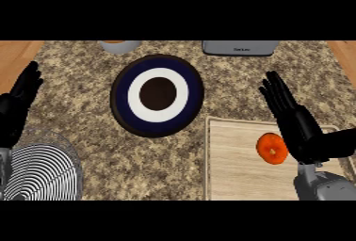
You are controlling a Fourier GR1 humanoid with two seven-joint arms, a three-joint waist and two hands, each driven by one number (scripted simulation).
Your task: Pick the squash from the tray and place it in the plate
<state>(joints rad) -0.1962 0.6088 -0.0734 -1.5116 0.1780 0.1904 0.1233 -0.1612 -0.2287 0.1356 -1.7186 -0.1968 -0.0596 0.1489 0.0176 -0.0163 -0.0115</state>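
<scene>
Right hand (295,122) is open, fingers straight — squash (272,148) sits just left of it on the tray (230,179), way nearer than the left hand (17,106).

One head view only — it looks steeply down, close over the counter (97,155) — forearms enter from below

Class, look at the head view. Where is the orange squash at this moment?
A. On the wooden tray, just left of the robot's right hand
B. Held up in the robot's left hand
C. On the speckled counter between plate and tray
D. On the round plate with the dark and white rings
A: the squash lies on the tray, beside the open right hand; the plate holds nothing.
</scene>
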